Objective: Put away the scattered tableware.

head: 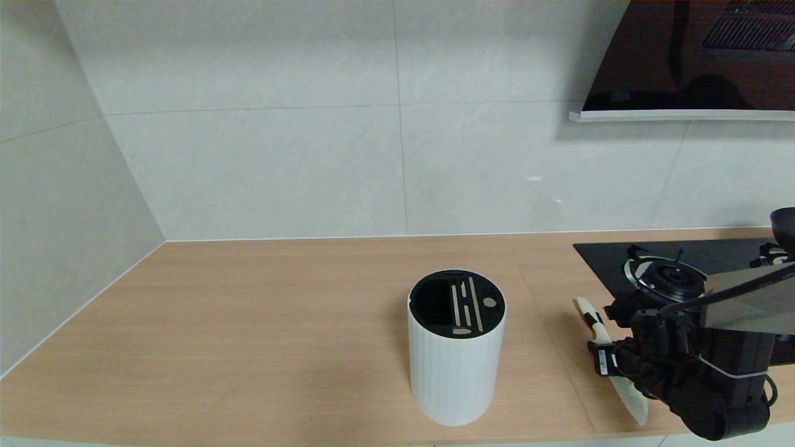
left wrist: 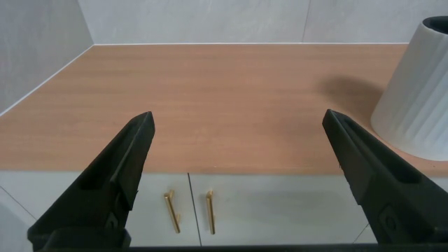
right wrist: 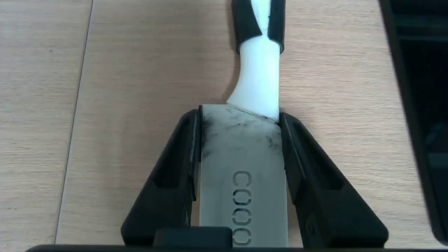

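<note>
A white ribbed tableware holder (head: 456,360) with a black slotted top stands upright in the middle of the wooden counter; its side also shows in the left wrist view (left wrist: 420,91). To its right, near the counter's front edge, lies a knife (head: 589,315) with a cream-and-black handle and a pale blade. My right gripper (head: 612,363) is down over the blade. In the right wrist view its fingers (right wrist: 185,150) press against both edges of the knife (right wrist: 257,70). My left gripper (left wrist: 238,122) is open in front of the counter, pointing level toward it, left of the holder, holding nothing.
A black gas hob (head: 671,273) takes up the counter's back right, close behind the knife. A dark range hood (head: 689,62) hangs above it. Tiled walls close the back and left. Cabinet doors with gold handles (left wrist: 189,210) sit below the counter edge.
</note>
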